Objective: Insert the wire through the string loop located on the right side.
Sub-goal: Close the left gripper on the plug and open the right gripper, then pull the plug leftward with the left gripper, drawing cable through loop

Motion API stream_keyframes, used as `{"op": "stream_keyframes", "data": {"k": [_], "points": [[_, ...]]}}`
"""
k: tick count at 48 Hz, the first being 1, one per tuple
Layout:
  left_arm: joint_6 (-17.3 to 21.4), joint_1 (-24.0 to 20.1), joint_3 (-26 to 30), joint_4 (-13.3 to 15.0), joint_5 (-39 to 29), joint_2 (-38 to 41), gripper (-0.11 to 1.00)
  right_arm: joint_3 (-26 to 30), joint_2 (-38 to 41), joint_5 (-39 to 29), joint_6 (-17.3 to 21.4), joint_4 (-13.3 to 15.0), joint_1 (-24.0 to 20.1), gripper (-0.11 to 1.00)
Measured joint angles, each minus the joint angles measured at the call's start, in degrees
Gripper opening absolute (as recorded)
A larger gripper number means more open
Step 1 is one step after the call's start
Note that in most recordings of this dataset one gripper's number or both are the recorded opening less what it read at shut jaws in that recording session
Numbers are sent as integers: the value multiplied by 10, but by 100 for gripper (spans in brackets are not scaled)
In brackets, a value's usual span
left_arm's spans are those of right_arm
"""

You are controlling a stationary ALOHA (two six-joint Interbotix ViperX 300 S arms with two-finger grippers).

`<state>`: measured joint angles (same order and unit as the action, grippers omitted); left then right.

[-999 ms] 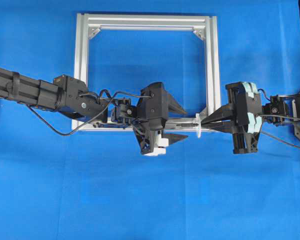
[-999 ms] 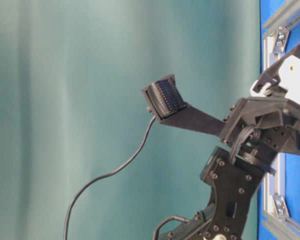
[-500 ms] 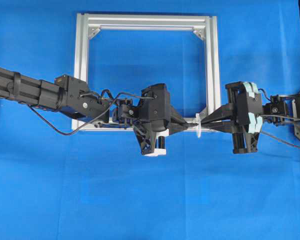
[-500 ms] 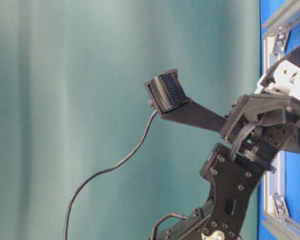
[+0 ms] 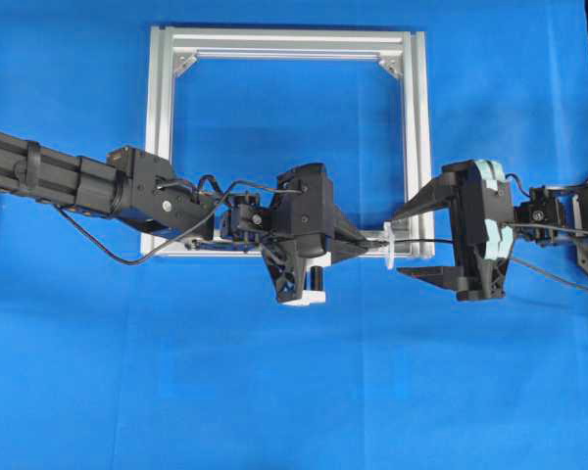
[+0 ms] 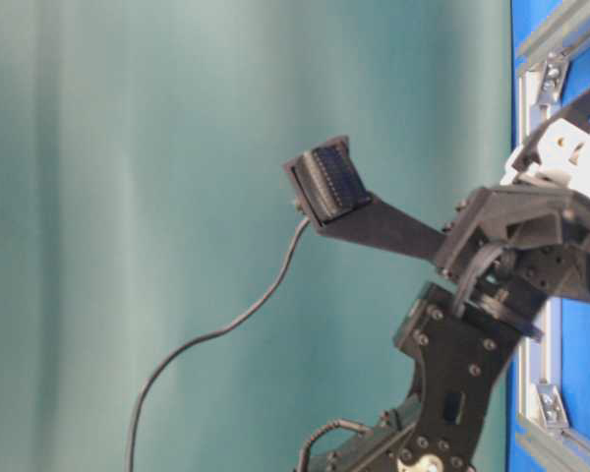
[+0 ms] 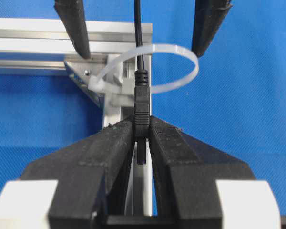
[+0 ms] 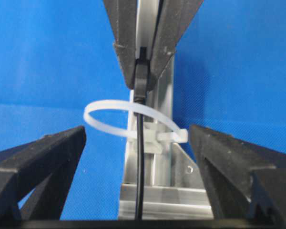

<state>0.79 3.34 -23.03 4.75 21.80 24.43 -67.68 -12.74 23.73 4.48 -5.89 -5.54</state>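
The wire (image 7: 138, 33) is a thin black cable that passes through the white string loop (image 7: 195, 71) at the frame's lower right corner. My left gripper (image 7: 141, 125) is shut on the wire's plug (image 7: 141, 102), just left of the loop (image 5: 388, 245). On the other side of the loop my right gripper (image 8: 137, 136) stands open. Its fingers (image 8: 52, 152) are wide apart on either side of the wire (image 8: 140, 167) and do not touch it. From above, the left gripper (image 5: 367, 245) and right gripper (image 5: 400, 242) face each other across the loop.
The square aluminium frame (image 5: 289, 41) lies flat on the blue cloth, with silver brackets in its corners. Both arms reach in over its lower bar. In the table-level view a dark arm (image 6: 462, 383) and a thin black cable (image 6: 226, 329) show against a teal backdrop.
My left gripper closed on the plug just left of the loop. My right gripper then opened and let go of the wire. The arms have hardly shifted.
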Motion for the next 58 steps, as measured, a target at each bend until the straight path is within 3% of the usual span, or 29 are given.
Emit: {"op": "stream_keyframes", "data": {"k": [9, 17, 24, 41, 58], "points": [[1, 0, -25, 0, 0, -9, 8, 0, -1, 0, -1, -2, 0, 95], [1, 1, -83, 0, 4, -55, 7, 0, 0, 0, -1, -2, -1, 95], [1, 4, -154, 0, 24, -119, 8, 2, 0, 0, -1, -2, -1, 95], [-11, 5, -386, 0, 82, -284, 8, 9, 0, 0, -1, -2, -1, 95], [-15, 5, -538, 0, 62, -431, 8, 18, 0, -9, -1, -2, 0, 95]]}}
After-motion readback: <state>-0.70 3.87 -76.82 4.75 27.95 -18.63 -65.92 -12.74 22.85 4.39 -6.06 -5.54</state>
